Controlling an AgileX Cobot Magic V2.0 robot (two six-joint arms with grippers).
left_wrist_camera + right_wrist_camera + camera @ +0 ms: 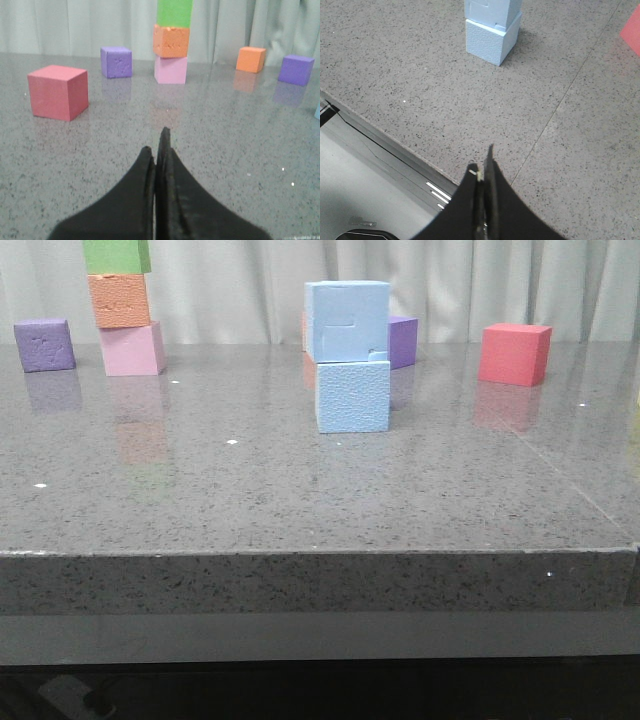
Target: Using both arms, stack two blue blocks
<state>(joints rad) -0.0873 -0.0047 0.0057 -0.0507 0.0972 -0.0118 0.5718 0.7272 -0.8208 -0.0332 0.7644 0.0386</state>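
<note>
Two pale blue blocks stand stacked in the middle of the grey table: the upper block [346, 320] rests on the lower block [352, 395], slightly offset. The right wrist view shows the same stack, lower block [491, 39] under upper block [493, 10], well ahead of my right gripper [484, 159], which is shut with nothing in it, near the table's front edge. My left gripper [157, 142] is shut and empty over bare table. Neither gripper appears in the front view.
At the back left a pink [132, 348], orange [119, 300] and green [117, 255] cube tower stands beside a purple cube [44, 345]. A red cube [514, 353] is back right; another purple cube [402, 341] sits behind the stack. An orange cube [251, 59] shows in the left wrist view.
</note>
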